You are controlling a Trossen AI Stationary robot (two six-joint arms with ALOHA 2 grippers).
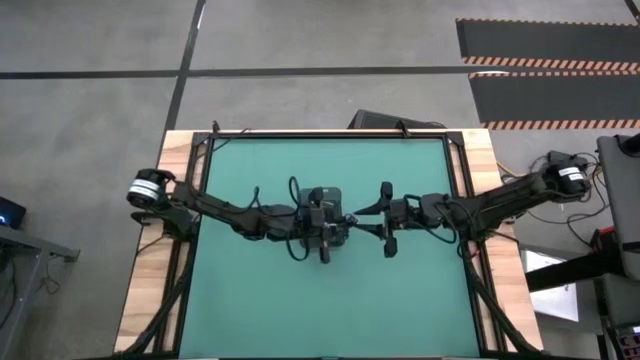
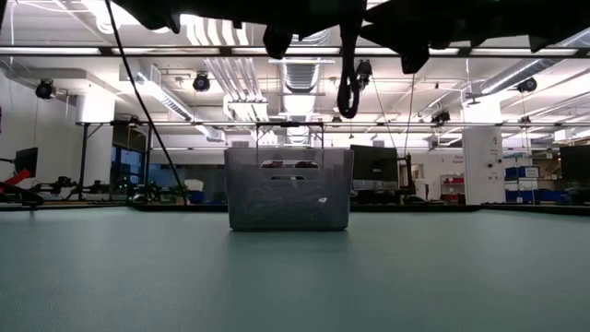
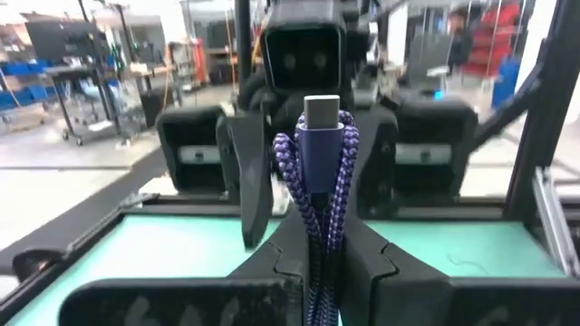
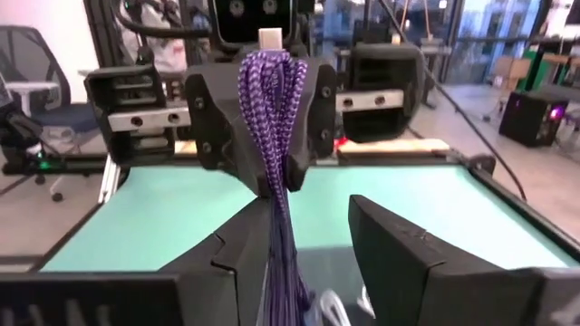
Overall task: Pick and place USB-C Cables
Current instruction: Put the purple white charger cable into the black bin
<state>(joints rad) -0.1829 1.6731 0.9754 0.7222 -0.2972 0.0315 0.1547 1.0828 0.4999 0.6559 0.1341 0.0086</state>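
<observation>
A dark blue-purple braided USB-C cable (image 3: 319, 181), bundled in loops with its plug (image 3: 322, 110) on top, is up in the air between my two grippers, just right of the grey tray (image 2: 289, 189). In the low view the cable's loop (image 2: 348, 85) hangs high over the table. My left gripper (image 1: 345, 215) is shut on it. My right gripper (image 1: 368, 220) faces the left one and is open. Its fingers (image 4: 408, 258) stand on either side of the cable's lower strands (image 4: 281, 263). White cables (image 4: 331, 308) show below, blurred. My left gripper pinches the cable bundle between its two fingers (image 4: 313, 109), partway down the loops (image 3: 313, 244), coming level from the table's left. The bundle is lifted clear and stands upright, plug end above the fingers, loops hanging below. My right gripper: I cannot tell whether one finger touches the strands.
The tray stands near the middle of the green mat (image 1: 330, 300), partly under my left gripper. A black frame (image 1: 205, 150) borders the mat. Open mat lies toward the near edge.
</observation>
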